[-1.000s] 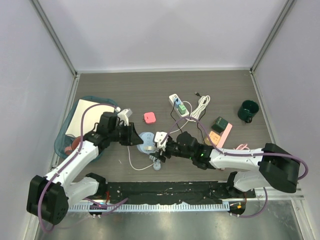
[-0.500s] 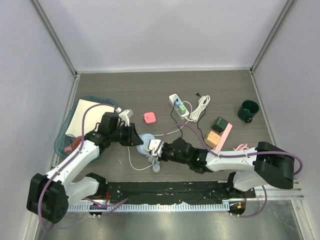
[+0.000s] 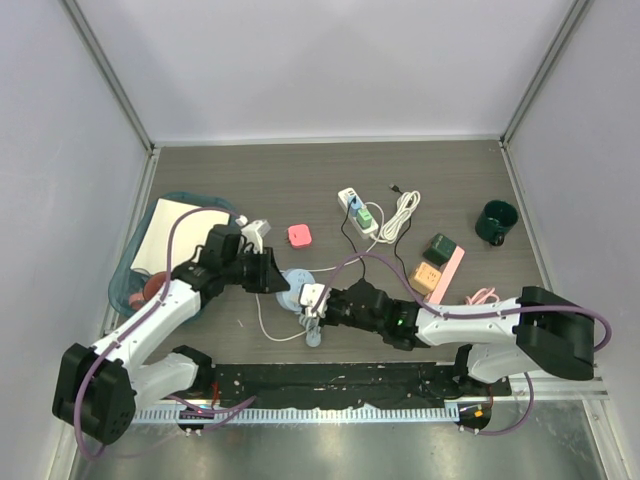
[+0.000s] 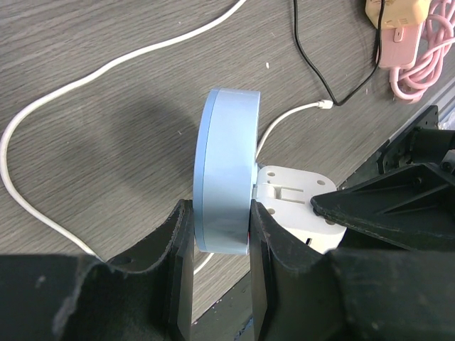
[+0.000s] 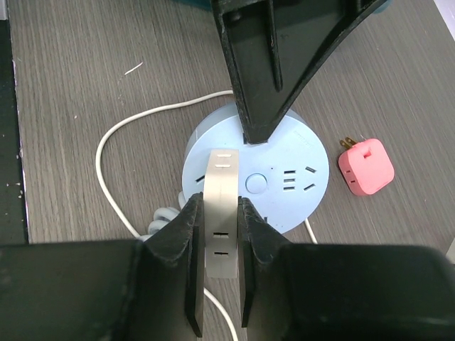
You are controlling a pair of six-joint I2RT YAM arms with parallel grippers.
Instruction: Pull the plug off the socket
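Note:
The socket [image 3: 290, 277] is a round light-blue disc, seen edge-on in the left wrist view [image 4: 226, 170]. My left gripper [image 3: 277, 275] [image 4: 219, 245] is shut on its rim. A white block-shaped plug [image 3: 313, 296] [image 5: 220, 213] sits in the socket's face [image 5: 284, 177]. My right gripper [image 3: 319, 304] [image 5: 219, 256] is shut on the plug's two flat sides. In the left wrist view the plug [image 4: 295, 202] shows right against the disc. A thin white cord [image 4: 71, 85] loops away from the socket.
A pink adapter [image 3: 299, 236] [image 5: 366, 167] lies just behind the socket. Farther back are a white power strip [image 3: 357, 211] and a coiled white cable [image 3: 403, 212]. A green mug [image 3: 495, 222] stands at right, small coloured adapters [image 3: 437, 262] nearer, a teal tray [image 3: 150, 285] at left.
My right gripper has moved left onto the plug and closed on it. The left gripper has kept its hold on the socket, barely shifting.

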